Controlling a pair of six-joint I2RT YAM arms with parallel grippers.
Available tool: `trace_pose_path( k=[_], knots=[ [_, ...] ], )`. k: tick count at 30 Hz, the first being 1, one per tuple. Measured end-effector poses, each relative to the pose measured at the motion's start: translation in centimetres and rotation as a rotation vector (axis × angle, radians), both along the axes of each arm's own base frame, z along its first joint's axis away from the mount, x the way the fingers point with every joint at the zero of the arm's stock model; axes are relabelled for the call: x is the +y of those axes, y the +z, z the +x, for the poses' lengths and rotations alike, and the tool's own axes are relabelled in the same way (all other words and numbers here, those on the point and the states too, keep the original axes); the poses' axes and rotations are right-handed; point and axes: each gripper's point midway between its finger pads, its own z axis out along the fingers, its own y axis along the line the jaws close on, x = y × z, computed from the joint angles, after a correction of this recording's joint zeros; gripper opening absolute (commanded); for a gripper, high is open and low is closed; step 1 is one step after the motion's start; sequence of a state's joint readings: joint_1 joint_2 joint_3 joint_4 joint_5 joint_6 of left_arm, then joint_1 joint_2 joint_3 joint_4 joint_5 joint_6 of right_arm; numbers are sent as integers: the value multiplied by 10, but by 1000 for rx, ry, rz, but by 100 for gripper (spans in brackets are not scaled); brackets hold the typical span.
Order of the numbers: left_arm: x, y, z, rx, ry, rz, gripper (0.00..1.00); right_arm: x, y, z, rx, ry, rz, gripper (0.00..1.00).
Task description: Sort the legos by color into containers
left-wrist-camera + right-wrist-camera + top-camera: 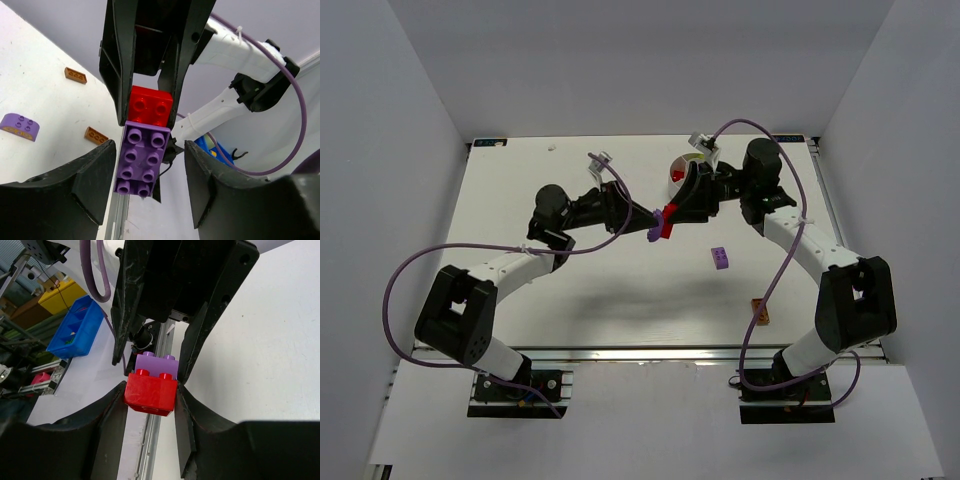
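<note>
Fingers of the right gripper (151, 390) pinch the red brick (151, 106), held above the table (570, 290), its joined purple brick (140, 159) untouched between the left gripper (150, 150)'s spread fingers – an off-centre squeeze or crooked pull could drop either – while the dish (680, 165) sits mostly hidden behind the right arm (800, 235).

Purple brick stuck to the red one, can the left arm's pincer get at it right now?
Probably yes. The purple brick sits between the open fingers of the left pincer, its sides uncovered; the right pincer clamps only the red brick.
</note>
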State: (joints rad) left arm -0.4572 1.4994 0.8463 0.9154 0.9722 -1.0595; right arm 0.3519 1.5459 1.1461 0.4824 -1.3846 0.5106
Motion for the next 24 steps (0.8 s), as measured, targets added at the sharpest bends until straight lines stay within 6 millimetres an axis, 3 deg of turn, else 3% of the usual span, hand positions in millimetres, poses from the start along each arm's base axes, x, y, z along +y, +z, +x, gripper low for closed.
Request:
trace_pose_path(
  k=[9, 12, 13, 14, 24],
  knots=[
    [-5, -7, 5, -3, -5, 65, 50, 1, -3, 2, 3, -14, -5, 0],
    [-7, -8, 8, -32, -12, 93, 26, 1, -6, 3, 21, -21, -15, 0],
    [-8, -9, 8, -32, -15, 102, 9, 0, -7, 3, 29, -23, -18, 0],
    [-8, -11, 9, -33, -20, 109, 2, 0, -8, 4, 27, -25, -20, 0],
    [-8, -19, 15, -53, -10, 166, 0, -11, -22, 12, 36, -63, -43, 0]
  ],
)
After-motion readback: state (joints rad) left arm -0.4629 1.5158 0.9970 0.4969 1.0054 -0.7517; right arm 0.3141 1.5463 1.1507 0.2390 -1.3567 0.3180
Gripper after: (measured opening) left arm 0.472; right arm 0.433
